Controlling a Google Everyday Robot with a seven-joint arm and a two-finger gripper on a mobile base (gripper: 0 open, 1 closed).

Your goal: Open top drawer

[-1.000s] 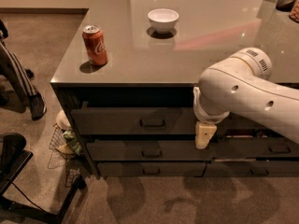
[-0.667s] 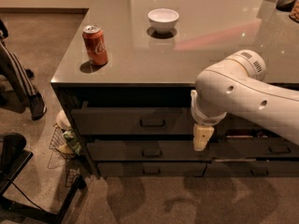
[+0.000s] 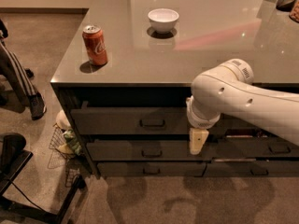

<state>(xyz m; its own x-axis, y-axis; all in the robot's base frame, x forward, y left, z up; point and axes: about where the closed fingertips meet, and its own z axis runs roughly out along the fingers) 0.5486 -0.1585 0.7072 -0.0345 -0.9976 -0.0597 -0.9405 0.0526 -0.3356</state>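
The top drawer (image 3: 121,121) is the tallest dark front just under the countertop, with a small bar handle (image 3: 152,122) at its centre. A dark gap shows above its front. My gripper (image 3: 198,141) hangs at the end of the white arm (image 3: 233,94), in front of the drawer fronts. It is to the right of the handle and a little below it, level with the seam between the top and second drawers. It holds nothing that I can see.
A red soda can (image 3: 95,45) and a white bowl (image 3: 163,20) stand on the grey countertop (image 3: 210,41). Two shorter drawers (image 3: 140,150) lie below. A wire basket (image 3: 65,141) sits on the floor at the left, near a chair base (image 3: 18,171).
The arm has shifted slightly left and down, carrying the gripper a little closer to the handle. The drawer has not visibly moved.
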